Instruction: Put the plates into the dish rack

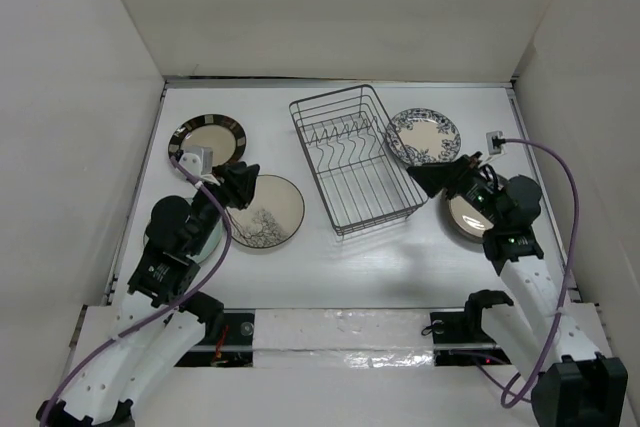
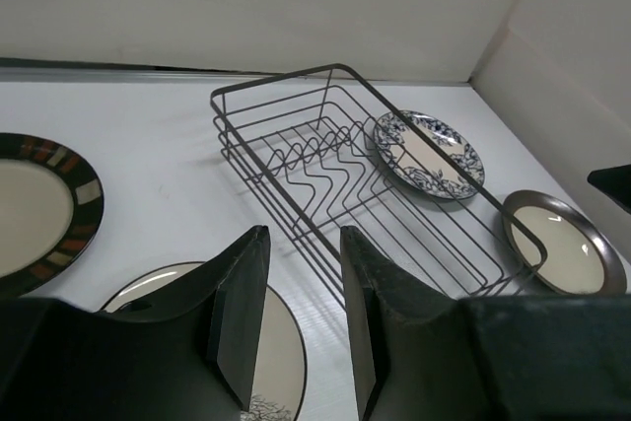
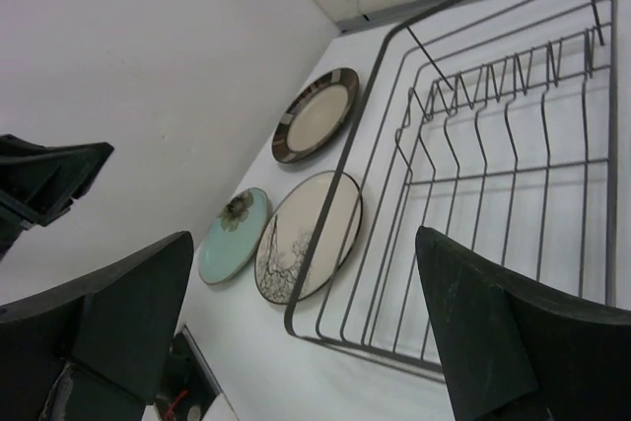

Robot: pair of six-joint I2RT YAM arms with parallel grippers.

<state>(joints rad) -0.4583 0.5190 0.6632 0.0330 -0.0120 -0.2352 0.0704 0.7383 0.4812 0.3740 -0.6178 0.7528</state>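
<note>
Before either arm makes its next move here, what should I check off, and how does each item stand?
1. Dish rack empty, prongs free: ok.
2. Left gripper open, holding nothing: ok.
3. Right gripper open, holding nothing: ok.
4. Tree plate lying flat beneath left gripper: ok.
5. Floral plate clear of the rack's side: cannot tell.
6. Any plate loaded: not ok, none yet.

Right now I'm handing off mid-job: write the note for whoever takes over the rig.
Left gripper: open, empty, over the tree plate's edge.
Right gripper: open, empty, by the dish rack's right side.
The dish rack stands in the centre, empty.
Left of it: striped plate, tree plate, teal plate. Right of it: blue floral plate, grey-rimmed plate.
Done: nothing loaded. Left: all five plates.
</note>
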